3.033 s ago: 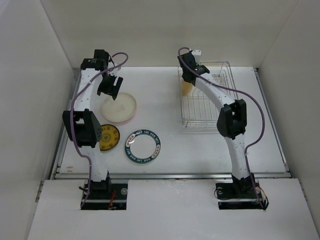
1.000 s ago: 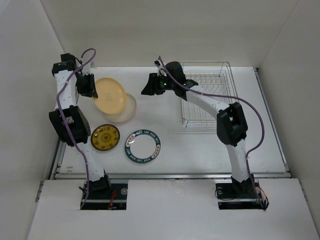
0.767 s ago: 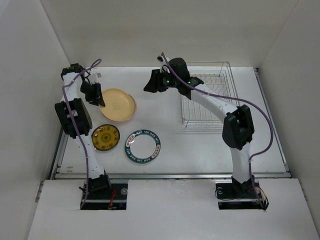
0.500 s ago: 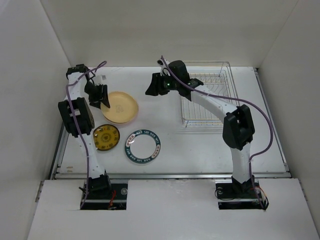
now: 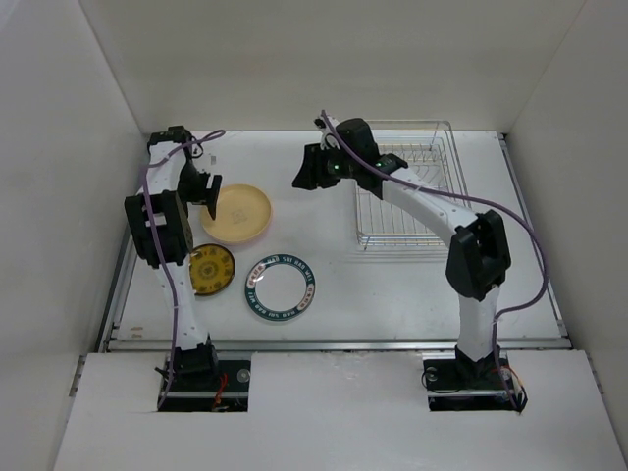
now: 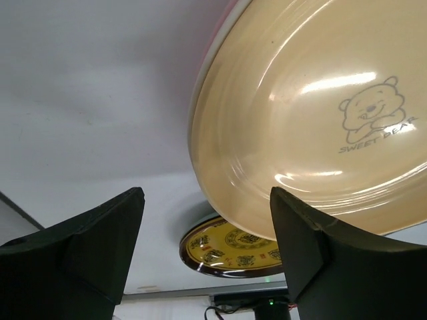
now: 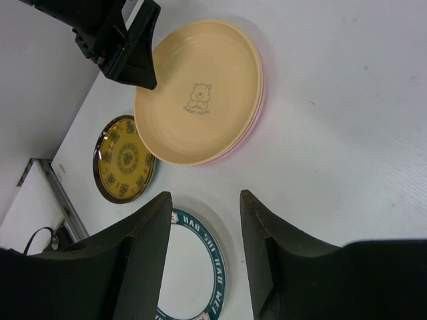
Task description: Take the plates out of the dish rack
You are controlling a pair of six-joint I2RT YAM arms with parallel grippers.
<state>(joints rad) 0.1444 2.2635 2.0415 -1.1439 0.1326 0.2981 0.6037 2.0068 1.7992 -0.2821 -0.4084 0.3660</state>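
Observation:
The tan-yellow plate (image 5: 238, 212) with a bear print lies flat on the pink plate, whose rim (image 7: 257, 107) shows under it. My left gripper (image 5: 209, 190) is open at the tan plate's left rim, with the plate (image 6: 313, 120) just ahead of its fingers (image 6: 87, 253). The dark plate with yellow pattern (image 5: 212, 270) and the white plate with a teal rim (image 5: 281, 287) lie flat on the table nearer the front. My right gripper (image 5: 304, 174) is open and empty above the table, left of the dish rack (image 5: 404, 196). No plate shows in the rack.
The rack stands at the back right of the white table. White walls close in the left, back and right sides. A metal rail (image 5: 334, 343) runs along the table's front edge.
The tan plate went from tilted in my left gripper to lying flat on the pink plate. My left gripper has opened at its left rim. My right arm moved from over the rack to left of it.

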